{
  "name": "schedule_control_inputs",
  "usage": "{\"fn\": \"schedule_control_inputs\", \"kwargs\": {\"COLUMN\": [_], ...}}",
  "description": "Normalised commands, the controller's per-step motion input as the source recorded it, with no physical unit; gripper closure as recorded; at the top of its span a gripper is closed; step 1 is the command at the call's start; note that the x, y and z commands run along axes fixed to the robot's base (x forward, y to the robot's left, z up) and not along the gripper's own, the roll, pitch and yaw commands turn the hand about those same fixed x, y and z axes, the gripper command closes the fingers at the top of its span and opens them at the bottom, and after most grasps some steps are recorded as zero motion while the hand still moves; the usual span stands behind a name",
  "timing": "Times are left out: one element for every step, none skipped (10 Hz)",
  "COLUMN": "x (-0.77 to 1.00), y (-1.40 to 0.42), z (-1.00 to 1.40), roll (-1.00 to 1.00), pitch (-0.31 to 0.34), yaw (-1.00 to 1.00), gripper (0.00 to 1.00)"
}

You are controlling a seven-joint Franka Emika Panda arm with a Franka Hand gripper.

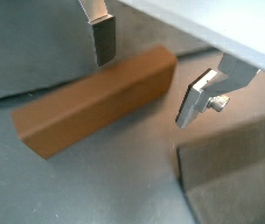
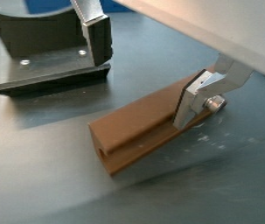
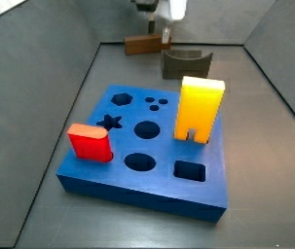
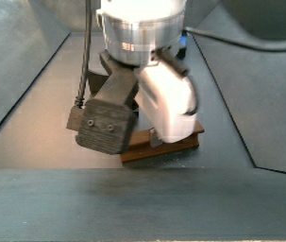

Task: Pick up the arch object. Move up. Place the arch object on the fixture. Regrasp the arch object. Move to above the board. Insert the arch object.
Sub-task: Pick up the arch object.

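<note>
The hand (image 3: 163, 35) hangs at the far end of the grey counter (image 3: 33, 224), close to the back wall, with grey side walls rising on both flanks and little spare room around it. Its fingers (image 1: 104, 39) are spread apart and grip nothing. The arch (image 1: 97, 101) lies flat on the counter just below, in the gap between the two fingers in one wrist view and partly behind the right finger in the other; its long axis runs slantwise across that gap, so its ends stick out past the fingers. In a wrist view a shallow groove shows along one long face (image 2: 146, 131). The fixture (image 3: 186, 63) stands just right of the arch in a side view, near but apart. The blue board (image 3: 117, 180) fills the near half of the counter, carrying a tall yellow block (image 3: 200, 109) and a red block (image 3: 90, 142), well clear of the hand. I see no writing or label anywhere.
</note>
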Motion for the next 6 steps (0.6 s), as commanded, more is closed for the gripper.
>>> {"fn": "schedule_control_inputs", "kwargs": {"x": [0.11,0.06,0.00,-0.01,0.00,0.00], "y": [0.18,0.51,0.50,0.27,0.00,-0.06], "z": [-0.96,-0.93,-0.93,-1.00,-1.00,-1.00], "roll": [0.05,0.08,0.10,0.09,0.02,0.00], "pitch": [0.000,0.029,0.003,0.000,0.000,-0.016], "yaw": [-0.61,-0.16,-0.01,-0.11,-0.27,-0.39], "gripper": [0.00,0.00,0.00,0.00,0.00,0.00]}}
